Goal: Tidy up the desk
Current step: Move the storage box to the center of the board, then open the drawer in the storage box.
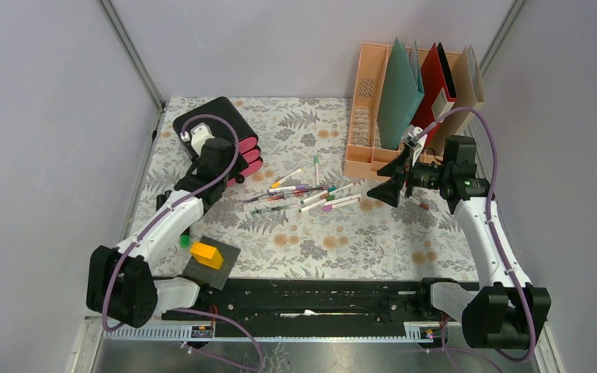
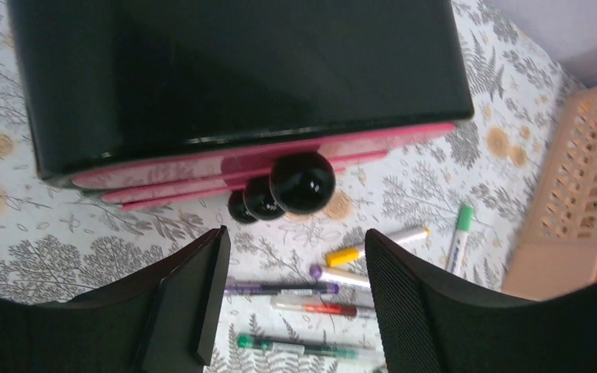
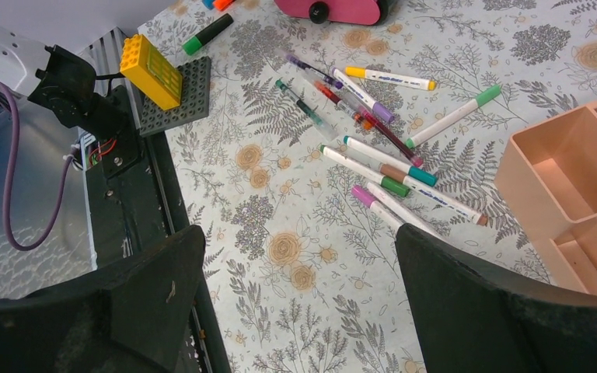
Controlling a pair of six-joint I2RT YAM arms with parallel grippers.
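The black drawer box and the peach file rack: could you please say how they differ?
The drawer box is black with pink fronts and solid walls; the file rack is peach with lattice walls. The drawer box sits far left on the desk, the file rack far right. The file rack is open and holds upright folders; the drawer box looks shut. Both stand near its far edge.

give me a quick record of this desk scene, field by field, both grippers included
desk: floral-patterned top, not yet tidy
pens: loose pile, mid-desk
drawer box: black with pink fronts, far left
file rack: peach, far right, holds folders
yellow block: on grey baseplate, near left
left gripper: open, empty, by the drawer knobs
right gripper: open, empty, above the desk beside the file rack
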